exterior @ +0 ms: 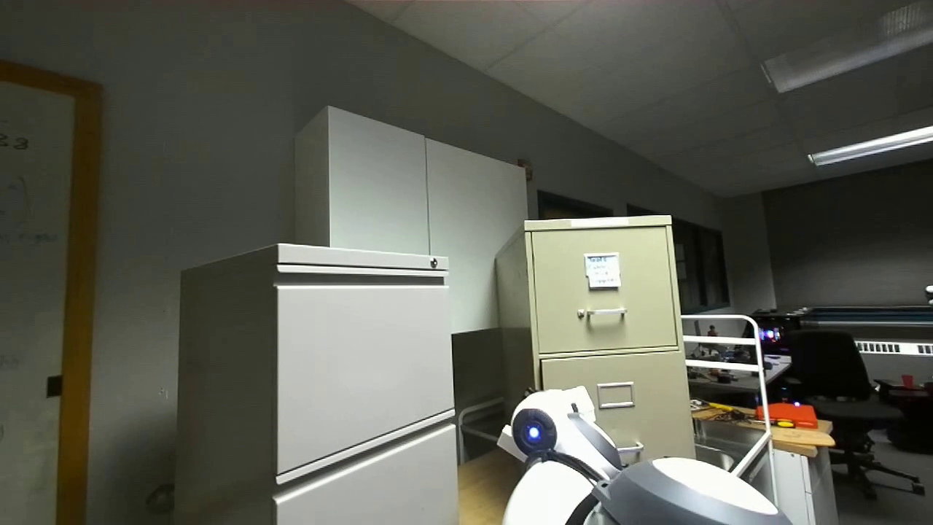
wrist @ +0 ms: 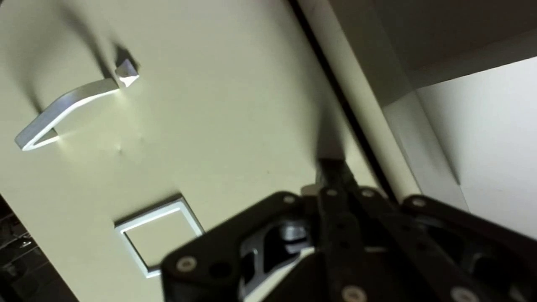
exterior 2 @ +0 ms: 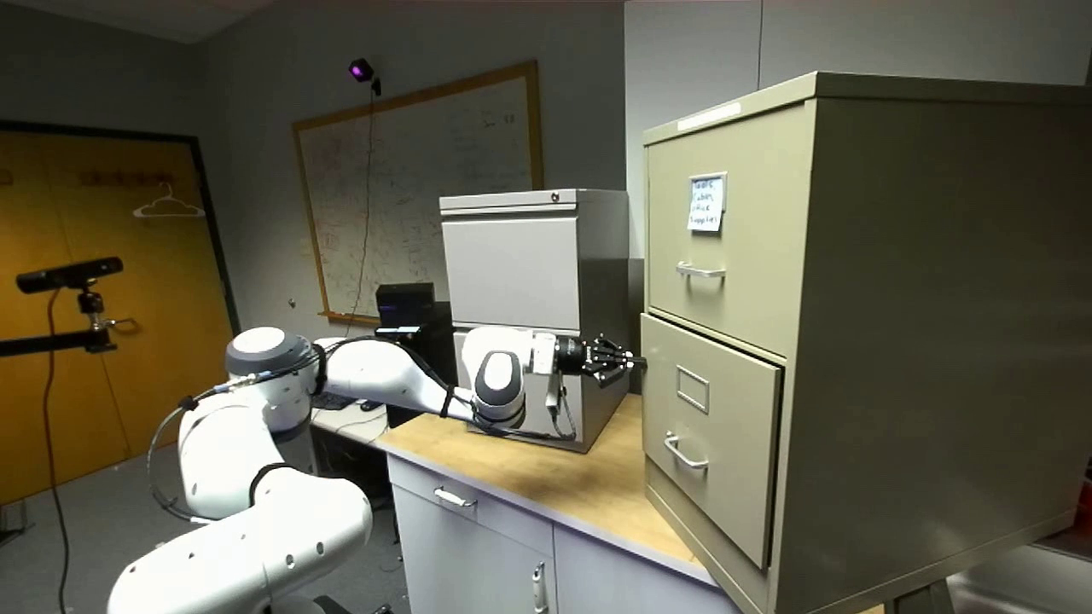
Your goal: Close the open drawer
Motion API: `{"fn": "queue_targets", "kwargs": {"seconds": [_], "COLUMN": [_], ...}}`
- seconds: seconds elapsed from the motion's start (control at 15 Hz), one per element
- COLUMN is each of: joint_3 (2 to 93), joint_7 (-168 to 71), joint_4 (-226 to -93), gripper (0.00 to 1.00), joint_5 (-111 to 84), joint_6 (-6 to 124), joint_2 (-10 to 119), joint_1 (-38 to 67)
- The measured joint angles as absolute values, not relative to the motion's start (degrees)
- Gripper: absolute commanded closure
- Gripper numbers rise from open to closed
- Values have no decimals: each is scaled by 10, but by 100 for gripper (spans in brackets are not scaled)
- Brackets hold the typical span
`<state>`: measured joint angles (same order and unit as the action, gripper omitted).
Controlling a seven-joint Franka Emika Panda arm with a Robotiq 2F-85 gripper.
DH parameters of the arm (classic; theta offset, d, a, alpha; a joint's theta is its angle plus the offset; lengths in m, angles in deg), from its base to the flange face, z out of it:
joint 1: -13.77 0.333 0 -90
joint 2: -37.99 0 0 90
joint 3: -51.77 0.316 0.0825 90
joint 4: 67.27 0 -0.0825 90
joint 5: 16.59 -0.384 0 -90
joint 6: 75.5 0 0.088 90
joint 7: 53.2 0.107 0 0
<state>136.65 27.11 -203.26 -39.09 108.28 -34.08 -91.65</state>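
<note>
The drawer (exterior 2: 725,477) is the lower beige drawer of the filing cabinet, with a metal handle (exterior 2: 685,452) and an empty label holder (exterior 2: 693,389). It stands slightly out, with a narrow dark gap along its edge. In an exterior view the arm hides part of its front (exterior: 656,394). In the wrist view the drawer front (wrist: 218,126) fills much of the picture, with the gap to the right. My gripper (exterior 2: 638,362) is shut and empty, fingertips together. Its tips (wrist: 331,167) are at the drawer front near its side edge, touching or nearly so.
The upper beige drawer (exterior 2: 734,222) with a paper label is closed. A light-grey cabinet (exterior 2: 512,264) stands beside and behind the arm on the wooden counter (exterior 2: 529,456). A white metal rack (exterior: 762,379) stands beside the filing cabinet.
</note>
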Motion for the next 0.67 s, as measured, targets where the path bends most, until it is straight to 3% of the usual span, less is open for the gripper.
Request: {"fn": "queue_targets", "kwargs": {"seconds": [0.67], "joint_3": [1340], "joint_7": [249], "joint_4": [-1968], "gripper": [100], "joint_5": [-331], "joint_6": [927], "joint_2": [-340], "joint_1": [-917]}}
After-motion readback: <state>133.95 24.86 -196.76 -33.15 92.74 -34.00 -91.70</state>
